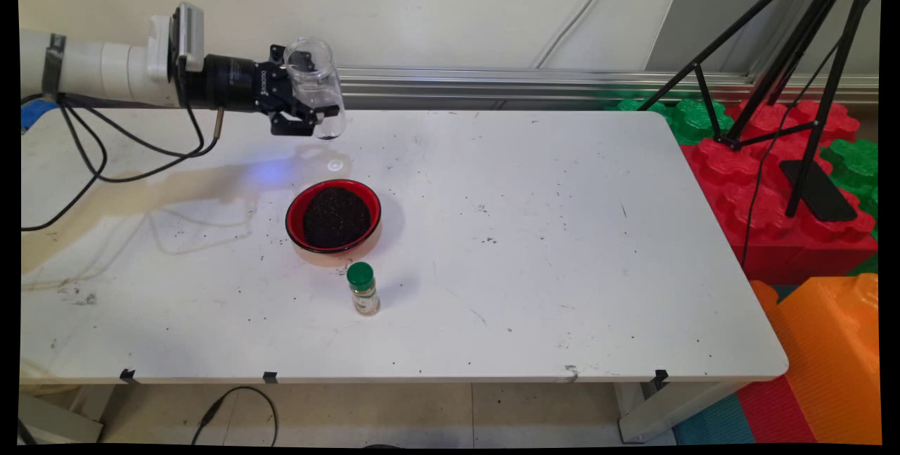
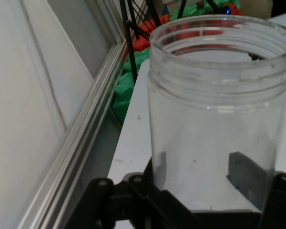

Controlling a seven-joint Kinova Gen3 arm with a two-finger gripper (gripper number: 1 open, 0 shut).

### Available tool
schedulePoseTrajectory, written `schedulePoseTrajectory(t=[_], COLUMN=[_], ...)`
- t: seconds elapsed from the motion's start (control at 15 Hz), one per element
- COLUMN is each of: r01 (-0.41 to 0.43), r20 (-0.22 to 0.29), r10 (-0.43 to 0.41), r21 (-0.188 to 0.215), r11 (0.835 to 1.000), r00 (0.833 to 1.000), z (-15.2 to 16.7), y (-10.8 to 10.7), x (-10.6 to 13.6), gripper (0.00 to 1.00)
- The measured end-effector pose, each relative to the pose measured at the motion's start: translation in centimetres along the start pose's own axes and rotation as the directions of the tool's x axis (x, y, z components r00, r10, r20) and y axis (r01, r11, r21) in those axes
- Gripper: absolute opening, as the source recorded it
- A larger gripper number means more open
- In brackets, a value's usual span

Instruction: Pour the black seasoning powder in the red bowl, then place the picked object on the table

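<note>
My gripper (image 1: pixel 308 93) is held high above the table's far left part, pointing right, shut on a clear, empty-looking jar (image 1: pixel 316 86). The jar's open mouth sits at its upper end. In the hand view the clear jar (image 2: pixel 219 114) fills the frame between the fingers (image 2: pixel 245 174), with a few dark specks on its rim. Below and a little nearer stands a red bowl (image 1: pixel 333 216) filled with dark grains. In front of the bowl stands a small spice bottle (image 1: pixel 363 289) with a green cap.
The white table (image 1: pixel 527 244) is dusted with dark specks. Black cables (image 1: pixel 105 152) hang from the arm at the left. A black tripod (image 1: pixel 787 75) and red, green and orange foam blocks (image 1: pixel 808 230) stand past the table's right edge.
</note>
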Motion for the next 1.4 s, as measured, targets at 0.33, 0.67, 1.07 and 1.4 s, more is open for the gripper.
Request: schedulePoseTrajectory(t=[0.33, 0.67, 1.07, 1.4], r01=[0.161, 0.292, 0.393, 0.447], r20=[-0.019, -0.031, -0.022, -0.007], r10=[-0.161, -0.292, -0.393, -0.447], r21=[0.002, 0.014, 0.023, 0.028], r11=[0.987, 0.956, 0.919, 0.894], r00=[0.987, 0.956, 0.919, 0.895], z=[1.0, 1.5, 2.0, 2.2], y=[-2.0, -3.7, -4.4, -4.5], x=[-0.9, -2.7, -5.3, -7.2], gripper=[0.00, 0.00, 0.00, 0.00])
